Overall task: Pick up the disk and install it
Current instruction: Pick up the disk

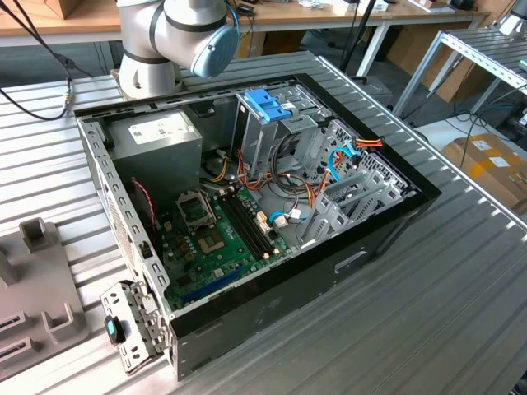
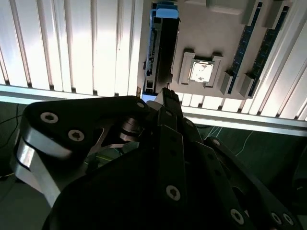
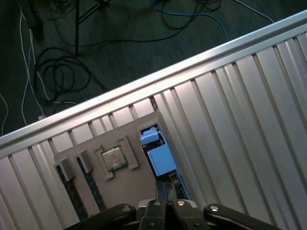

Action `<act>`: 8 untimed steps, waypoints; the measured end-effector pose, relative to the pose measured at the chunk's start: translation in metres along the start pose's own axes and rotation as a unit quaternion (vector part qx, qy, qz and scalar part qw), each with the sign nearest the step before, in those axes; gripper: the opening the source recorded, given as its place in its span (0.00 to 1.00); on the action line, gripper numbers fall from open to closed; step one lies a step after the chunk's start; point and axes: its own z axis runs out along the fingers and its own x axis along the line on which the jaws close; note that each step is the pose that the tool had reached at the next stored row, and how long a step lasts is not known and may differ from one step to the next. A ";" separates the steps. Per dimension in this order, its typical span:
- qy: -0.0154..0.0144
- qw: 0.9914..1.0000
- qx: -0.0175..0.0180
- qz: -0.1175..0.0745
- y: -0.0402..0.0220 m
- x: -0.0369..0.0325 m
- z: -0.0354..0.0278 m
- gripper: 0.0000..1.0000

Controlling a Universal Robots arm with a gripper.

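The disk (image 3: 159,160) stands on edge in a slot of a grey holder block (image 3: 129,179), with its blue plastic rail showing. The second wrist view shows the same disk (image 2: 163,48) as a dark slab with a blue end. My gripper (image 3: 166,190) hangs above the near end of the disk, apart from it, fingers drawn together with nothing between them. In the second wrist view the gripper (image 2: 168,96) points at the holder's edge beside the disk. The open computer case (image 1: 272,280) lies on the ribbed table, its metal drive cage (image 1: 263,132) topped by a blue latch.
The holder also carries a processor chip (image 3: 113,158) and memory sticks (image 2: 242,48). Part of that holder (image 1: 33,280) sits at the exterior view's left. Inside the case are a power-supply box (image 1: 156,136), a motherboard (image 1: 218,239) and loose cables (image 1: 288,218). The table edge (image 3: 144,86) is close by.
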 end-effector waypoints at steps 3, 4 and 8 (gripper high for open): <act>0.000 1.000 0.000 0.000 0.0000 0.0000 0.0000 0.11; 0.000 1.000 0.000 0.000 0.0000 0.0000 0.0000 0.11; 0.000 1.000 0.000 -0.001 0.0000 0.0000 0.0000 0.11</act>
